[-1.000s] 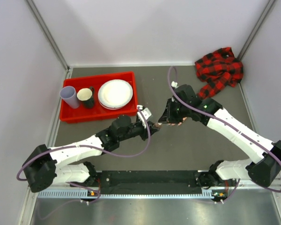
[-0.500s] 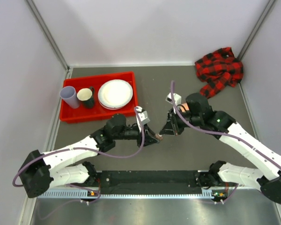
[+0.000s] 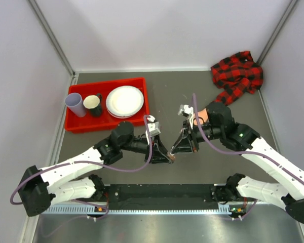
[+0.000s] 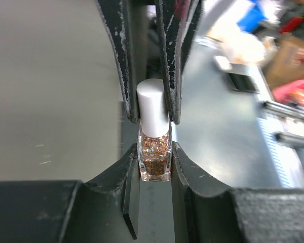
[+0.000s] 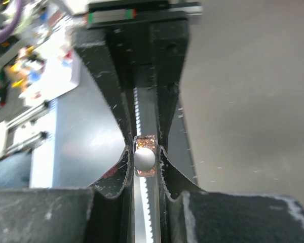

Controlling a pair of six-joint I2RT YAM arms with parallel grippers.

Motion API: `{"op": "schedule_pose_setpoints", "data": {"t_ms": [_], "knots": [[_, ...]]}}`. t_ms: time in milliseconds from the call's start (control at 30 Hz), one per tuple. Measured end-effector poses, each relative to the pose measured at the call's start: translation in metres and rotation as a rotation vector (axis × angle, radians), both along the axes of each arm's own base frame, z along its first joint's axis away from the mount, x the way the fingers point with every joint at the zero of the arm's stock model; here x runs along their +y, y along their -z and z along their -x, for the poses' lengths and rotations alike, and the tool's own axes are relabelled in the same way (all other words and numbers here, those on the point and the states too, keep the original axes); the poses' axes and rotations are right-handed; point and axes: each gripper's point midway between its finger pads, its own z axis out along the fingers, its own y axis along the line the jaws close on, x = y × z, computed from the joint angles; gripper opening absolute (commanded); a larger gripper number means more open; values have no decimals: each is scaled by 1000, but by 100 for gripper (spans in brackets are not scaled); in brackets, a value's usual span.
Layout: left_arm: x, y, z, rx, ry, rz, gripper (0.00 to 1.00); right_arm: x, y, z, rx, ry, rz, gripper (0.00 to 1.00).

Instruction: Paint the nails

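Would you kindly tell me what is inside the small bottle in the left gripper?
Copper-brown glitter polish shows through the bottle; the white cap hides any brush.

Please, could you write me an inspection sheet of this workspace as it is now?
Surface: grey table, no spill seen.
Job's things: glitter polish bottle, white cap on; nails not seen.
Clutter: red tray with lilac cup, dark cup, white plate; plaid cloth in far right corner.
Grippers: left hand shut on the bottle's glass; right hand opening at the cap.
Cables: purple cables loop along both arms.
Surroundings: pale walls.
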Motion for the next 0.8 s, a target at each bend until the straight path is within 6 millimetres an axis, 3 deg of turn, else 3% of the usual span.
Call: {"op": "schedule_pose_setpoints", "data": {"t_ms": [33, 100, 300, 367, 500, 800], "knots": [[-1, 1, -6, -18, -36, -11, 0, 0, 0, -6, -14, 33, 8, 25], [-3, 4, -21, -64, -126, -35, 0, -2, 3, -20, -25, 124, 44, 32], [-1, 9, -84, -218, -431, -108, 0, -15, 17, -76, 111, 549, 225, 38], [0, 15, -98, -244, -491, -137, 0, -18, 21, -83, 160, 640, 254, 40], [4, 22, -110, -270, -546, -174, 0, -22, 31, -84, 206, 763, 331, 52], [10, 27, -116, -287, -596, -183, 0, -10, 37, -95, 226, 818, 369, 50]]}}
